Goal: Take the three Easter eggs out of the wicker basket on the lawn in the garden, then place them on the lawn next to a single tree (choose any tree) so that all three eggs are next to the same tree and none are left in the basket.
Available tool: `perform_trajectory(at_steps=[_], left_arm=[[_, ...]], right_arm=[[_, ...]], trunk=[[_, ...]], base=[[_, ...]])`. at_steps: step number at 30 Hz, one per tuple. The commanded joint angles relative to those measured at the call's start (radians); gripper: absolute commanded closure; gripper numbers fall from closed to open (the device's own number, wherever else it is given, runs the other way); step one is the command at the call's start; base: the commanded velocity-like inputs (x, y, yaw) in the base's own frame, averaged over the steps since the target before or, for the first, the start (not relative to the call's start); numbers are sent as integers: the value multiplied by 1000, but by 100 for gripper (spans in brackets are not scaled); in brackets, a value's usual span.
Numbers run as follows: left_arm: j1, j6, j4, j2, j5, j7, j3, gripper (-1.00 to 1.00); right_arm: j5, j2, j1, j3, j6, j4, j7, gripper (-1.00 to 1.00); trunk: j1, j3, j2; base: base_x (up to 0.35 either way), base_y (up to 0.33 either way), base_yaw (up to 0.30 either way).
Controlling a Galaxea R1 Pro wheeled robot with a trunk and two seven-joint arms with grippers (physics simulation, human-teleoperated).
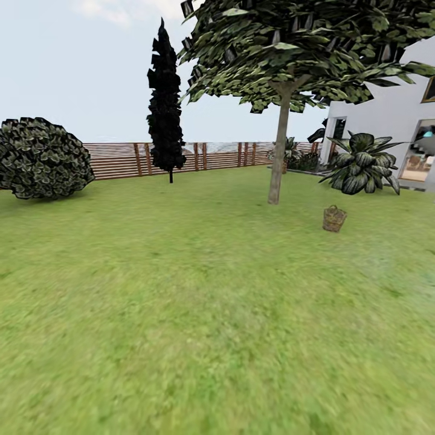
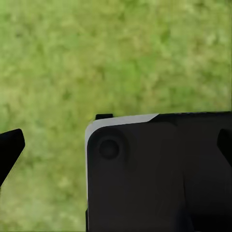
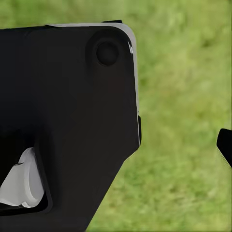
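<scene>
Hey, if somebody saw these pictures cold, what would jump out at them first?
Probably the tree with its pale trunk and wide leafy canopy, standing on the lawn right of centre in the head view. Just right of its foot sits the small wicker basket, and a dark narrow cypress rises by the fence.

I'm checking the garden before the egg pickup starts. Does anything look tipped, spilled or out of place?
Nothing stands out. The wicker basket sits upright on the lawn, a little apart from the tree. No eggs lie on the grass around it; the basket is too far away to see inside it.
</scene>
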Motion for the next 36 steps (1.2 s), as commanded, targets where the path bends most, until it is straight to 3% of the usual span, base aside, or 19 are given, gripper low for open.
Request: perform_trajectory(at_steps=[1,36], left_arm=[[0,-3,1,0,-1,0,-2,-100],[0,-3,1,0,-1,0,-2,-100]], right_arm=[[1,0,0,-8,-4,1,0,-100],[-5,0,0,-13,-5,-3,0,-100]], trunk=[[1,0,0],[1,0,0]], base=[[336,0,0],[336,0,0]])
